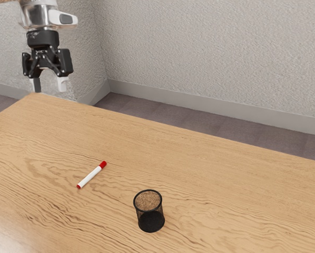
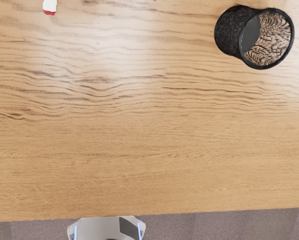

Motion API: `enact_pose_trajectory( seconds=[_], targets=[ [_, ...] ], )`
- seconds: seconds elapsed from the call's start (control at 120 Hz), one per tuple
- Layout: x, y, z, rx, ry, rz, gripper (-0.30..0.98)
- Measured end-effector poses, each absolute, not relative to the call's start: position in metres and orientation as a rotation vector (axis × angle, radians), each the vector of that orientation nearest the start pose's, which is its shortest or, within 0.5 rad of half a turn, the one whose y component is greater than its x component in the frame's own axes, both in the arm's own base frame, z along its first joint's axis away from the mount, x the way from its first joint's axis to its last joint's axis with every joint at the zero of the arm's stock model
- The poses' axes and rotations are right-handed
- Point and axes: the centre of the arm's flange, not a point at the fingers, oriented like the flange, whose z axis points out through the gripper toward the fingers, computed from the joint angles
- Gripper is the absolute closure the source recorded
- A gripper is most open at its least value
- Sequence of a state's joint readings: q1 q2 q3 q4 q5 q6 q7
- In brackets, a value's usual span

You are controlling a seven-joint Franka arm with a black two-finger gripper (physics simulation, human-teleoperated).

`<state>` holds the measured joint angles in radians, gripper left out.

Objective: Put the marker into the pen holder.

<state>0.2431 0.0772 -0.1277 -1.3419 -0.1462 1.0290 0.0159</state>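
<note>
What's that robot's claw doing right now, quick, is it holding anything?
Gripper: open and holding nothing, its two fingers apart above the far edge of the table.

Table (image 1: 215, 174): wood look, wavy dark grain, soft sheen. Holder (image 1: 150, 213): black mesh, metal-looking. Marker (image 1: 91, 175): smooth, plastic-looking. Wall (image 1: 210, 52): rough, matt, pebbled. My gripper (image 1: 49, 85): black plastic or metal, cannot tell which; polished metallic arm (image 1: 37, 16) above.
</note>
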Motion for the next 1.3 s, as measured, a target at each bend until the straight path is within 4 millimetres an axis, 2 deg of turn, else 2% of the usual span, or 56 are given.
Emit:
enact_pose_trajectory(
  seconds=[0.075, 0.108, 0.142, 0.217, 0.333, 0.425, 0.542, 0.633, 0.767, 1.042, 1.3],
  targets=[
    [0.527, 0.039, 0.649, -3.261, -0.076, 0.479, 0.0],
    [0.53, 0.038, 0.642, -3.255, -0.079, 0.452, 0.0],
    [0.532, 0.037, 0.618, -3.239, -0.089, 0.48, 0.0],
    [0.52, 0.04, 0.543, -3.2, -0.13, 0.587, 0.0],
    [0.499, 0.044, 0.448, -3.175, -0.172, 0.644, 0.0],
    [0.501, 0.053, 0.4, -3.171, -0.209, 0.615, 0.0],
    [0.513, 0.071, 0.361, -3.171, -0.266, 0.557, 0.0],
    [0.507, 0.082, 0.328, -3.166, -0.303, 0.513, 0.0],
    [0.519, 0.075, 0.301, -3.149, -0.234, 0.383, 0.07],
    [0.537, 0.062, 0.282, -3.108, -0.055, 0.22, 0.37],
    [0.53, 0.071, 0.269, -3.101, -0.022, 0.199, 0.51]
  ],
)
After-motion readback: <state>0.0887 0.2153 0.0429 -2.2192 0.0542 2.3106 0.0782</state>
